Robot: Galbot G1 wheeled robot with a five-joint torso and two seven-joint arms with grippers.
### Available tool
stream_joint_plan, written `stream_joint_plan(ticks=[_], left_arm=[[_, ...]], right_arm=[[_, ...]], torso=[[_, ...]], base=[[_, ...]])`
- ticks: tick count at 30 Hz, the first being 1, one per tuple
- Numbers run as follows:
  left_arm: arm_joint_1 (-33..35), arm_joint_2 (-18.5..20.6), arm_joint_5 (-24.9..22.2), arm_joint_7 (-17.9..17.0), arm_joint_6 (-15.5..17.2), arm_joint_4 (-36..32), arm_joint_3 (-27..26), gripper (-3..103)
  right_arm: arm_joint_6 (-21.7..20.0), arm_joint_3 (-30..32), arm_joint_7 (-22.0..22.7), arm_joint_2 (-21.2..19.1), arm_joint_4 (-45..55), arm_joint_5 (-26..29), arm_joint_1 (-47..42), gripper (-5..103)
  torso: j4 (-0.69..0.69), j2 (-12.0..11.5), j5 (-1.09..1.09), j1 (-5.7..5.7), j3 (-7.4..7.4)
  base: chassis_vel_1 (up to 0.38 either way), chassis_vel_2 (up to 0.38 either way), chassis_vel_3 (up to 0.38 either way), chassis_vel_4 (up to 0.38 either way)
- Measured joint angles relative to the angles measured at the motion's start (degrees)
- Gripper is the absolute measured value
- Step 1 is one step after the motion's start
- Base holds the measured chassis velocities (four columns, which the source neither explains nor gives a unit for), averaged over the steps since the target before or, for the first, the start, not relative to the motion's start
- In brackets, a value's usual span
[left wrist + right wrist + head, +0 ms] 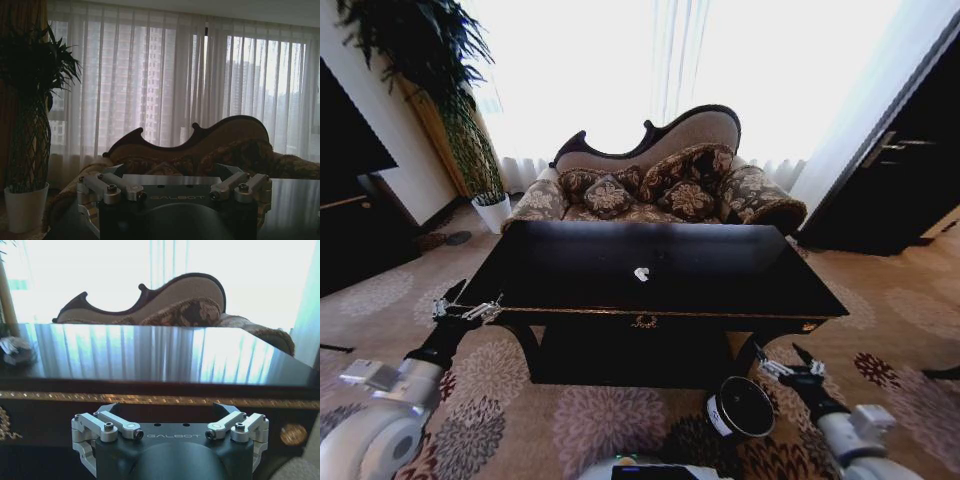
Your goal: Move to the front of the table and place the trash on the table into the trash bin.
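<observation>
Glossy black wood is being faced squarely: the bench point(650, 265) is lying across the middle of the head view, so the drive to its front is judged to be about finished, and the picking of trash is judged to be the step not yet begun.

At the left, the left claw point(467, 311) is being held at the bench's near left corner, level with its edge, with its fingers spread and nothing between them. In the middle of the top, the trash point(641, 273) is being shown as one small white crumpled scrap, well apart from both claws; a pale crumpled lump at the edge of the right wrist view may be the same scrap, though that cannot be settled. Low on the carpet, just in front of the bench and right of centre, the trash bin point(741, 407) is standing upright with its mouth open. Just beside it, the right claw point(786, 367) is being held below the level of the top, fingers parted and empty.

A reach over the near edge to the scrap is being called for next, then a carry down to the bin.

Behind the bench, a patterned sofa point(660, 180) is being backlit by curtained windows; a potted plant point(470, 150) is standing at the left.
</observation>
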Motion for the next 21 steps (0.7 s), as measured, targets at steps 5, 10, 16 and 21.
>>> stream_joint_plan(ticks=[5, 10, 16, 21], left_arm=[[0.0, 0.0, 0.0, 0.0, 0.0, 0.0, 0.0, 100], [0.0, 0.0, 0.0, 0.0, 0.0, 0.0, 0.0, 100], [0.0, 0.0, 0.0, 0.0, 0.0, 0.0, 0.0, 100], [0.0, 0.0, 0.0, 0.0, 0.0, 0.0, 0.0, 100]], right_arm=[[-1.8, 0.0, 0.0, -2.4, 1.4, 0.5, 1.5, 100], [-4.1, 0.1, 0.2, -6.6, 2.3, 2.2, 3.4, 100], [-8.0, -1.6, 1.1, -13.9, 3.0, 4.4, 6.9, 100], [-11.3, -3.8, 3.8, -19.0, 3.1, 7.4, 11.1, 100]], torso=[[0.00, 0.0, 0.02, 0.00, 0.00], [0.00, 0.0, 0.01, 0.00, 0.00], [0.00, 0.0, 0.01, 0.00, 0.00], [0.01, 0.0, 0.01, 0.00, 0.01]], base=[[0.000, 0.000, 0.000, 0.000], [0.000, 0.000, 0.000, 0.000], [0.000, 0.000, 0.000, 0.000], [0.000, 0.000, 0.000, 0.000]])
